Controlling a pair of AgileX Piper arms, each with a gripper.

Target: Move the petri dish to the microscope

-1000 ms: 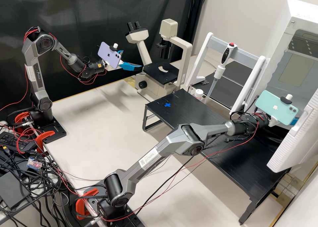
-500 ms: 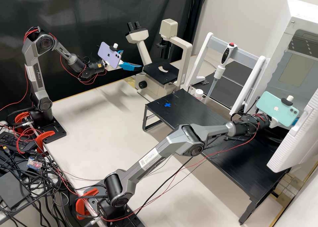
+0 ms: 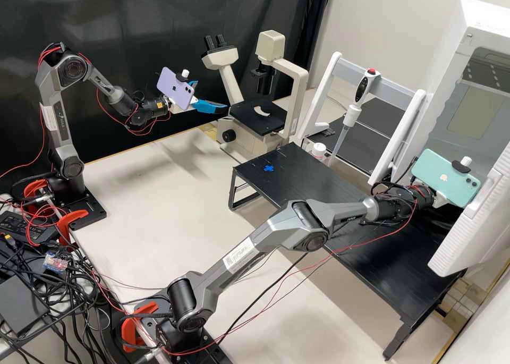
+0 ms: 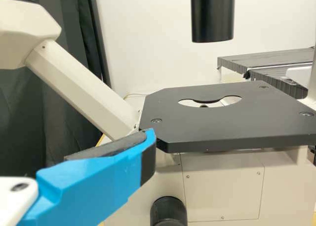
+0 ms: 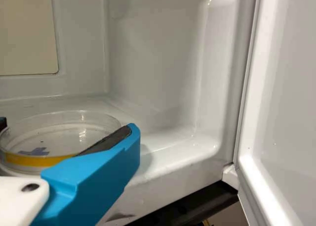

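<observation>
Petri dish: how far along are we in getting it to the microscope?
Already done: the cabinet door is open and the right gripper is at the petri dish inside. In hand: the pickup, though I can't tell if the grip is closed. Left: bringing the dish out and onto the microscope stage, where the left gripper hovers nearby, jaws open.

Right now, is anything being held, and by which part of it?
Apparently yes: a round, transparent petri dish with a yellow band, by opposite sides of its rim, in the right hand. The left hand holds nothing.
</observation>
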